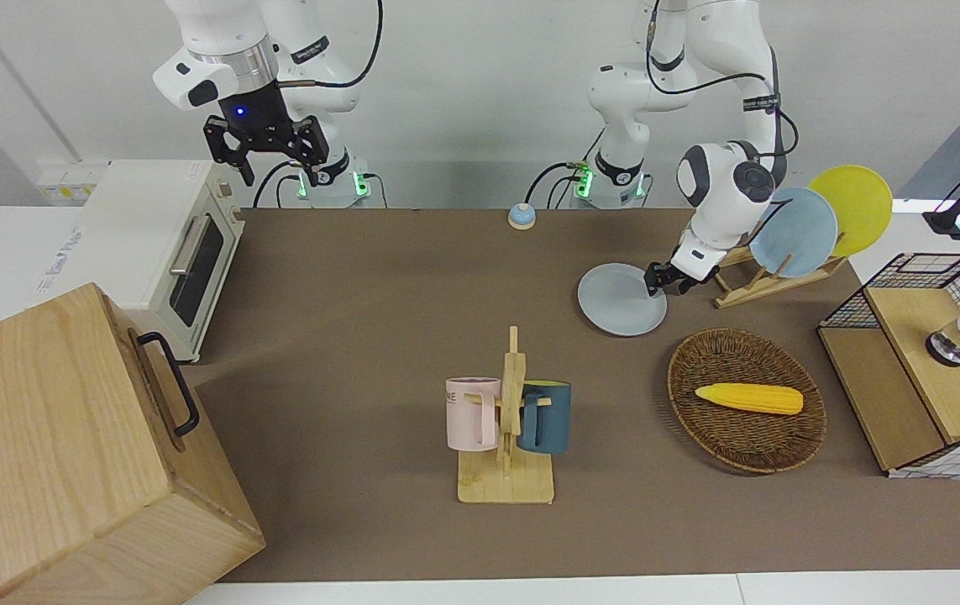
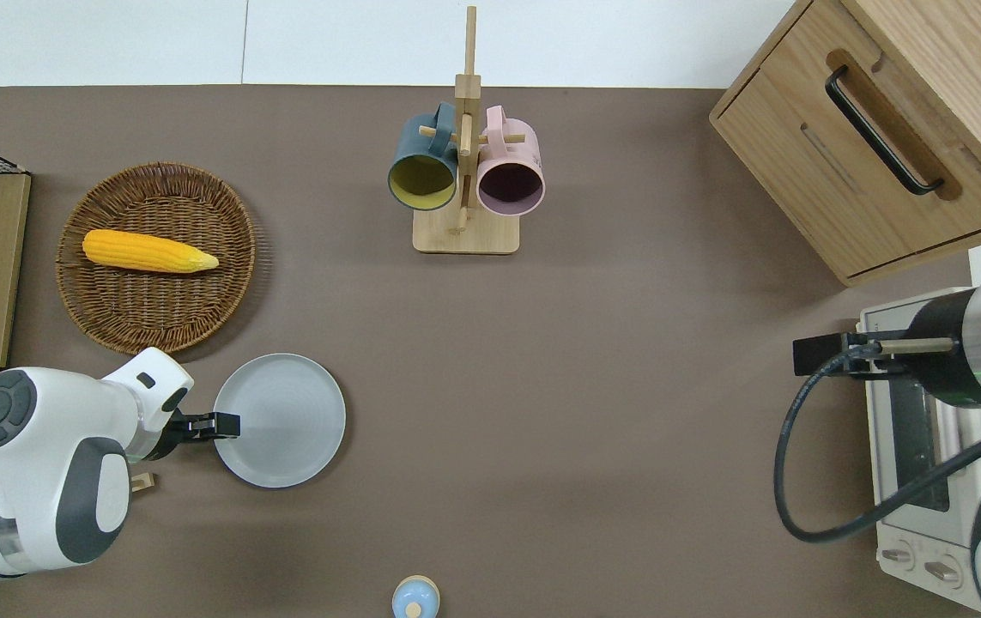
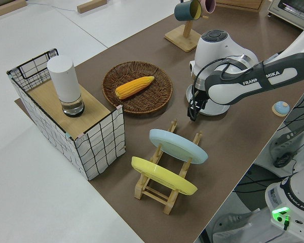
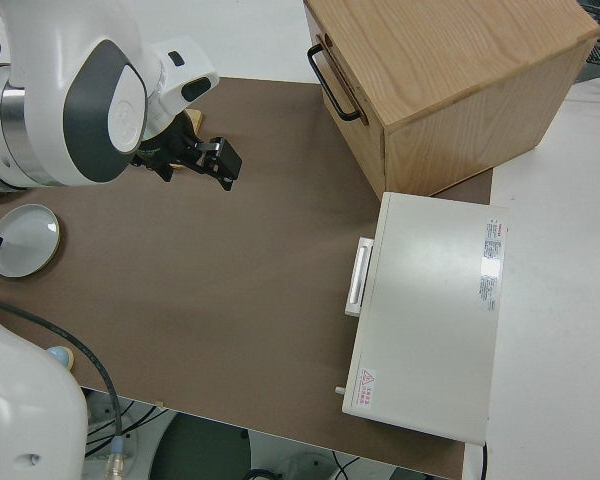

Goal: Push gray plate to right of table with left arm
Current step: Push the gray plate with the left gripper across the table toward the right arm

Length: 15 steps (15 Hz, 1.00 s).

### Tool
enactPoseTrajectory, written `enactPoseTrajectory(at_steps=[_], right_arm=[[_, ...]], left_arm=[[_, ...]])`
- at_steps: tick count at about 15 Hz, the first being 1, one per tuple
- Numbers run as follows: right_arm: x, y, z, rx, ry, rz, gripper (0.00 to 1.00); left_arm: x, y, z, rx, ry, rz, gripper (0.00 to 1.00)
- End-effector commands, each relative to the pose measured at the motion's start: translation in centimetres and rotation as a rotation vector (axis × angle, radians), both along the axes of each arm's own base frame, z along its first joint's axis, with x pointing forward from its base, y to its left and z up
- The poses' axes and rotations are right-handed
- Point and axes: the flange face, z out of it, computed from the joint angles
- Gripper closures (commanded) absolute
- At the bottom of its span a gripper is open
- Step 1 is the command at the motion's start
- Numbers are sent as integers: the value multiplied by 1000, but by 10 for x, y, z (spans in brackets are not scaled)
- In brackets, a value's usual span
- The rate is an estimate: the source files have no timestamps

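The gray plate (image 1: 622, 300) lies flat on the brown table (image 1: 362, 294), near the left arm's end; it also shows in the overhead view (image 2: 279, 421) and the right side view (image 4: 22, 240). My left gripper (image 1: 654, 281) is low at the plate's rim on the side toward the left arm's end of the table, its fingers still well open, tips over the rim in the overhead view (image 2: 228, 424). In the left side view the left gripper (image 3: 192, 112) points down at the plate (image 3: 213, 107). My right gripper (image 1: 265, 155) is open and parked.
A wooden rack holds a light-blue plate (image 1: 794, 234) and a yellow plate (image 1: 853, 206) beside the left arm. A wicker basket (image 1: 731, 445) with corn (image 1: 748, 398), a mug tree (image 1: 506, 420), a bell (image 1: 521, 216), a toaster oven (image 1: 160, 244) and a wooden cabinet (image 1: 68, 454) stand around.
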Motion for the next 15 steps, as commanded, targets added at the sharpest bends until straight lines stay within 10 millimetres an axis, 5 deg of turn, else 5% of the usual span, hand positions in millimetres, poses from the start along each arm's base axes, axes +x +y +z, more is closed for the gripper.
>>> enactPoseTrajectory(at_steps=[1,5,11,15], right_arm=[[-8,0,0,9,3,-22,5],[-8,0,0,9,3,-20,5],[-8,0,0,9,3,-22,5],[-8,0,0,9,3,-20,5]], left_arm=[[-2,-3,-5,-29,-16,41,717],[-1,-8,-4,-32,-20,95,1000],[-2,-17,-6,-30,-22,90,1000],[-4,-49,-6,-41,-15,86,1000]])
